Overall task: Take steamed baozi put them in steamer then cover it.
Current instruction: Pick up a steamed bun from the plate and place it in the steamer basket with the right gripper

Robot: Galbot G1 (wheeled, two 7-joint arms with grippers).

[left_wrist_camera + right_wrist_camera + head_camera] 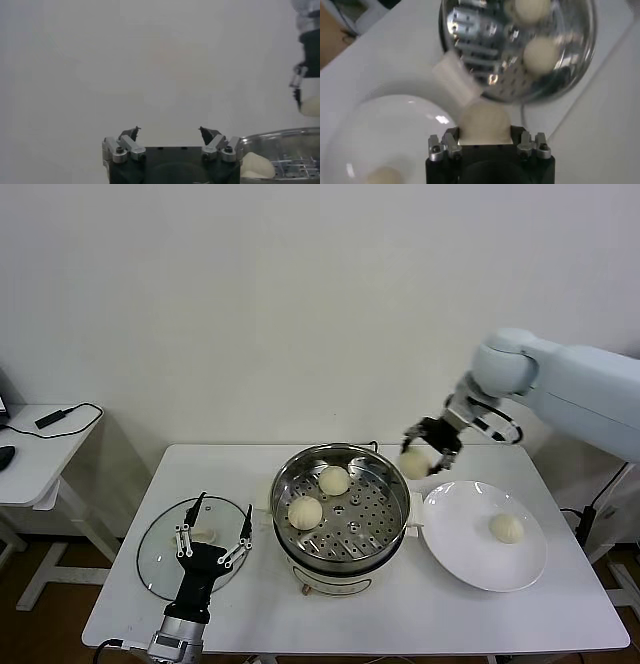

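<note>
Two steamed baozi already lie on the perforated tray inside the steamer, apart from each other on the side of the pot away from the right gripper. A third bun is pinched between that gripper's fingers, held in the air just beside the steamer's near rim and its white side handle, between the pot and the white plate; the right wrist view shows the bun seated in the closed jaws with the steamer ahead of it. The fourth bun rests alone on the plate, below and to the right of the working gripper. So by my reading the task is about half done: this bun has yet to be set down in the pot, one more must be fetched, and the cover is not on. The glass cover lies flat on the table on the far side of the steamer from the right gripper, and the left gripper hangs directly over it with its fingers spread, holding nothing. Everything stands on a white table before a plain pale wall; a second small white table with a dark cable on it stands beyond the left gripper's side.
</note>
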